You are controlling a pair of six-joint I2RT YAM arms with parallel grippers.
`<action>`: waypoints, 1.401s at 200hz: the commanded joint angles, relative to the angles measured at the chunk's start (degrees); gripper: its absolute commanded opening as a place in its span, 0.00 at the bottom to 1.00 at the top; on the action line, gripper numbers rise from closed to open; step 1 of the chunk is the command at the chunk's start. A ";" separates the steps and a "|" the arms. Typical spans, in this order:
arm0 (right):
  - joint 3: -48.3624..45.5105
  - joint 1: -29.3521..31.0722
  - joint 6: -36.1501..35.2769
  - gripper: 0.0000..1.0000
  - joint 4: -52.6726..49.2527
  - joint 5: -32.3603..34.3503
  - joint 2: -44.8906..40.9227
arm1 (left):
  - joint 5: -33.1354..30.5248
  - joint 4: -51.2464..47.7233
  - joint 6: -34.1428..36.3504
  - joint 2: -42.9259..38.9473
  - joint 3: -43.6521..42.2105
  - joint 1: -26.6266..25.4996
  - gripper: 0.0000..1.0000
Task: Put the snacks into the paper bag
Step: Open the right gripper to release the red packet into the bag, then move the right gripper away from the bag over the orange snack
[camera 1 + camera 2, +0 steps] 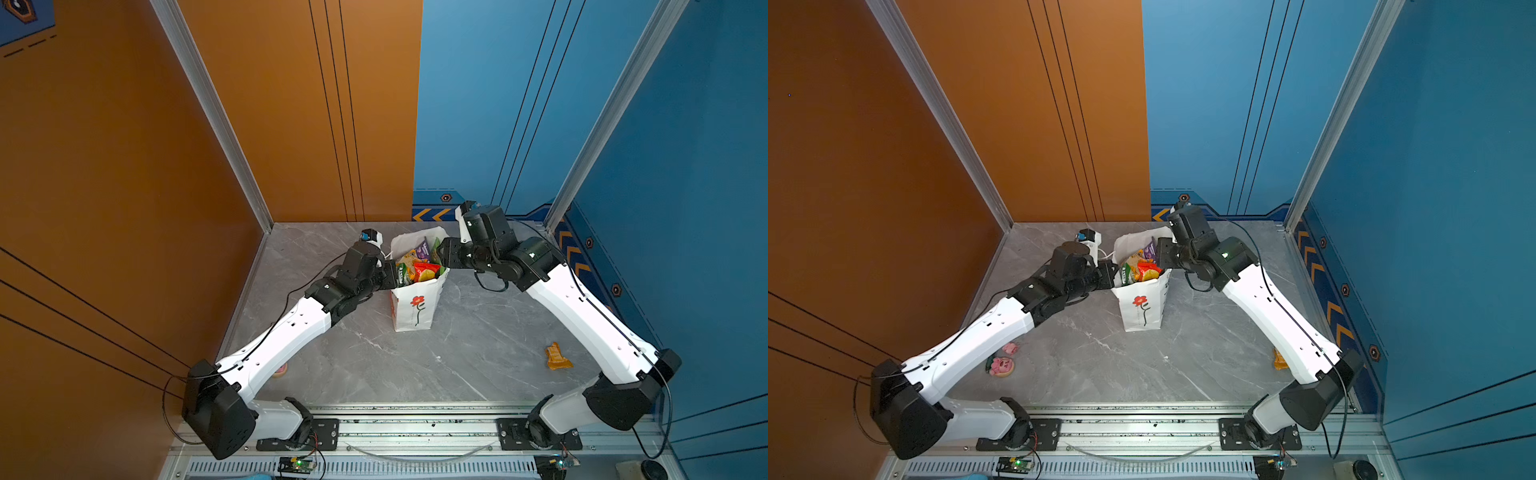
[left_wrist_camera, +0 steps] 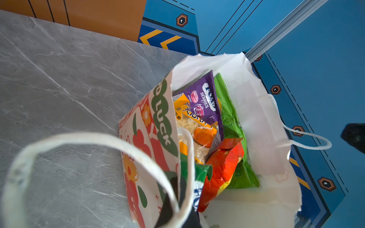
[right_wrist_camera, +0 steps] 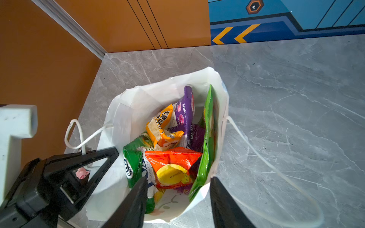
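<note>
Left gripper [image 1: 392,277]: shut tight on the left edge of the paper bag [image 1: 415,311].
Right gripper [image 3: 177,199]: jaws apart and empty, just over the bag's open top.
Snacks [image 3: 173,167]: most sit inside the bag.
Orange packet [image 1: 558,357]: flat on the table [image 1: 374,365], well apart from the bag, beside the right arm [image 1: 582,324].
Long side: slanted, mostly back to front.
Nearer arm: the right one, I think.
Hard to see: in a top view the right arm hides most of the packet; the bag's bottom is covered.
</note>
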 commanded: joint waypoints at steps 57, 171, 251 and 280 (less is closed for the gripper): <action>-14.64 -12.33 0.14 0.59 -3.47 0.56 -14.38 | 0.81 2.54 1.41 -0.76 2.58 -0.89 0.00; -42.31 -37.20 4.13 0.90 -3.69 7.08 -24.28 | 2.04 3.06 1.26 -1.19 1.60 0.57 0.00; -53.38 -53.01 6.16 1.00 1.82 5.35 -28.45 | 2.13 3.46 0.80 -2.40 0.63 1.07 0.00; -58.62 -56.93 7.52 1.00 5.08 5.06 -28.58 | 1.78 3.33 0.67 -2.42 0.64 1.10 0.00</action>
